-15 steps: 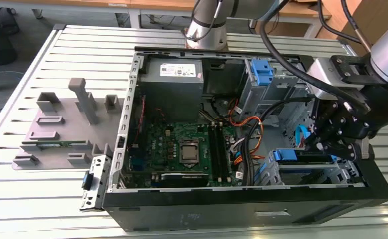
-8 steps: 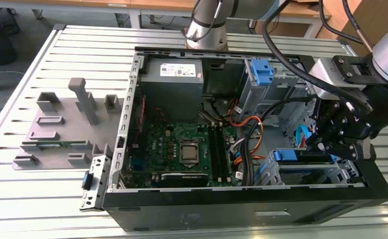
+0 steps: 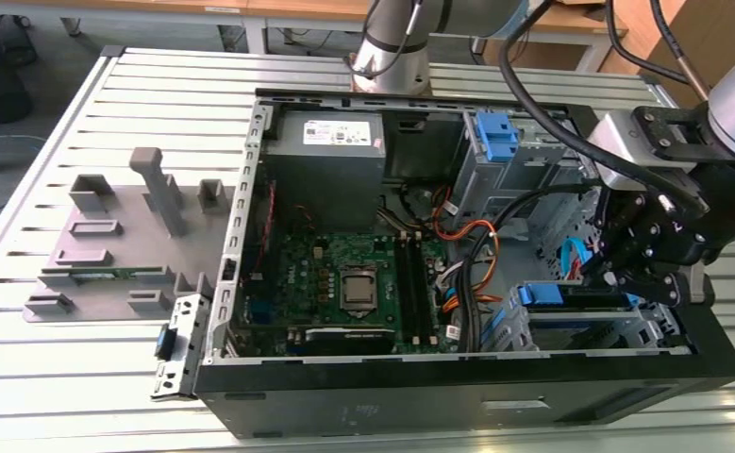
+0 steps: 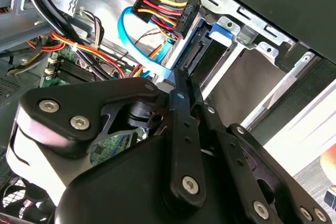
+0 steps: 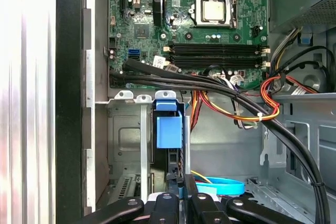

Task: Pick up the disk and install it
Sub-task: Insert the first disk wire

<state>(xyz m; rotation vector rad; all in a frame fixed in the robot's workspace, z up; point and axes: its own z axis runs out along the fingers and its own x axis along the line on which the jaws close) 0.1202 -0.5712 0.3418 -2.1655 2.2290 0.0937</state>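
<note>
The disk [image 3: 590, 300] lies in the drive bay at the front corner of the open computer case [image 3: 468, 392], on the exterior view's right. Its blue carrier bracket [image 3: 541, 294] faces the motherboard. My gripper [image 3: 631, 283] hangs straight over the disk's other end. In the first wrist view the disk's blue bracket [image 5: 169, 128] stands edge-on in the metal bay, with my gripper [image 5: 182, 183] just behind it. In the second wrist view my gripper [image 4: 178, 75] is shut, its tips meeting the dark end of the disk [image 4: 202, 53]. I see nothing pinched between the fingers.
A coloured power plug [image 4: 165, 9] and a blue flat cable [image 4: 137, 51] hang close beside the disk's end. Black cable bundles [image 5: 210, 85] cross the case. The grey power-supply box [image 3: 329, 134], a lone blue latch [image 3: 498, 137] and a grey fixture [image 3: 115, 247] lie farther off.
</note>
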